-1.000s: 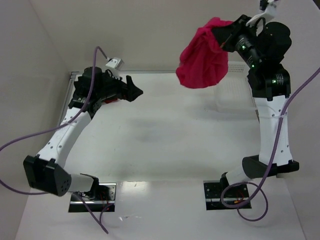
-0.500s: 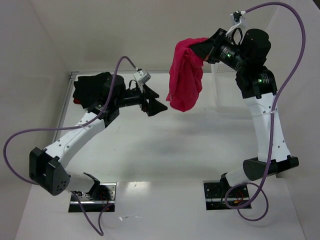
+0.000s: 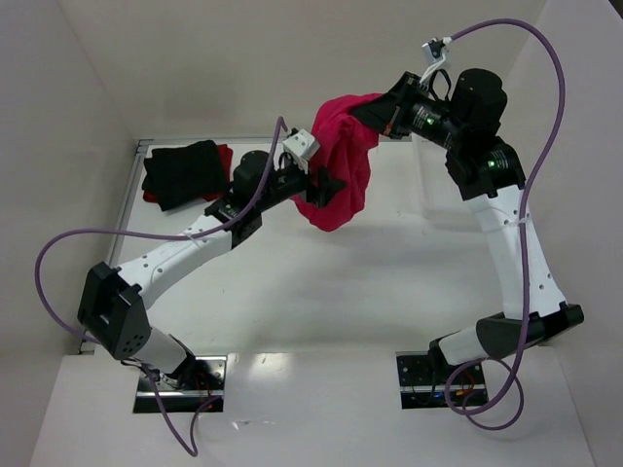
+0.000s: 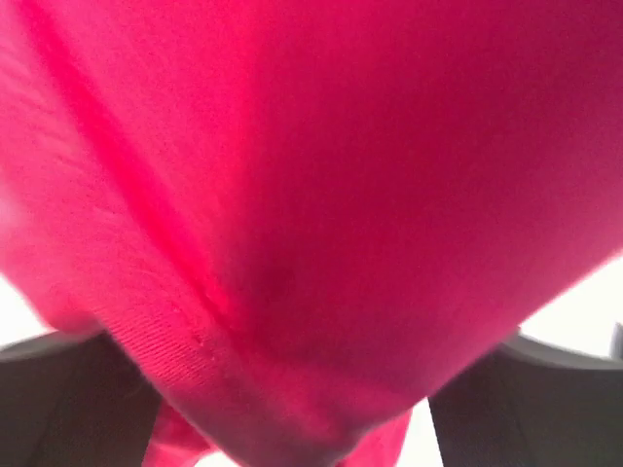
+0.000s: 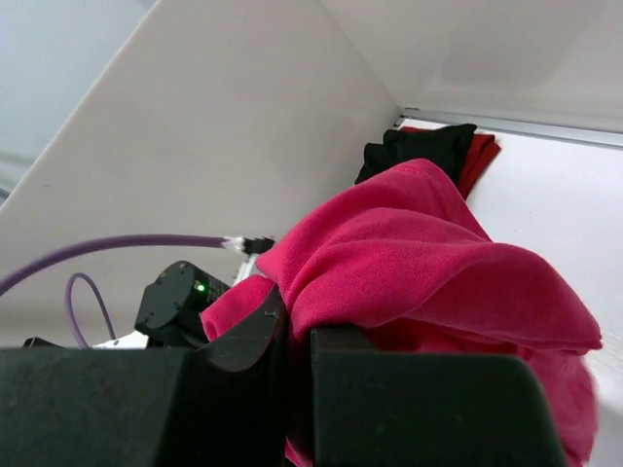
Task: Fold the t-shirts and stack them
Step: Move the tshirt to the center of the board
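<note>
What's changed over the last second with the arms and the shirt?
The right fingers, still shut on the crimson-pink t-shirt, carried it leftward. The left fingers, open, swung right and now flank its hanging cloth. The folded black t-shirt stayed put.

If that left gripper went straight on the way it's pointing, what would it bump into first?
The pink t-shirt hanging from the right gripper; its cloth seems to lie right at the open jaws of the left gripper.

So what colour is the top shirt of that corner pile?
Black: the folded black cloth t-shirt shows best in the top external view.
</note>
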You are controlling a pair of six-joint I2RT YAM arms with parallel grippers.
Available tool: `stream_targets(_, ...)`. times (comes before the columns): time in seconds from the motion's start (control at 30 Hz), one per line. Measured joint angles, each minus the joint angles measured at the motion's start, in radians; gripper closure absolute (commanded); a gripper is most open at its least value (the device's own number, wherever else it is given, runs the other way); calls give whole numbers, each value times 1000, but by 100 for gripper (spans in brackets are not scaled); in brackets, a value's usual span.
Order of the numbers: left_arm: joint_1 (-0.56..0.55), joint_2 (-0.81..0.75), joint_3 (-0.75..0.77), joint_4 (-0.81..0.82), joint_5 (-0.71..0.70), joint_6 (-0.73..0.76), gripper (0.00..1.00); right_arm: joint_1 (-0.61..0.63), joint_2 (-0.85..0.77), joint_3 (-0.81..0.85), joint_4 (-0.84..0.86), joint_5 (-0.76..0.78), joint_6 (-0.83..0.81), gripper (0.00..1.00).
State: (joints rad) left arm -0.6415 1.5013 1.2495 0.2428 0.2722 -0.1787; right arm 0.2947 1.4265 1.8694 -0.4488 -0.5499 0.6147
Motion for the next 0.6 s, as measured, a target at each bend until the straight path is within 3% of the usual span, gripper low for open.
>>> stream_targets(0.07,0,0,1,42,-68,18,78,0,-4,-7,2,2,-2,92)
stream_targets(0.13,2,0,4,58,-107,31,100,0,-27,-41,2,19,-5,89)
stream_targets(0.3,1,-27,5,55,-148,13,100,0,-81,-102,6,107,-18,85)
stream_targets(0.33,1,-48,5,47,-152,13,100,0,-88,-114,13,121,-21,74)
stream_targets(0.43,1,-94,60,-32,-164,14,100,0,-103,-183,59,156,-30,59)
stream_targets(0.57,1,-94,309,-200,-203,24,100,0,-109,-281,99,225,-36,9)
stream_targets(0.6,1,-95,362,-225,-216,26,100,0,-108,-313,108,256,-51,6)
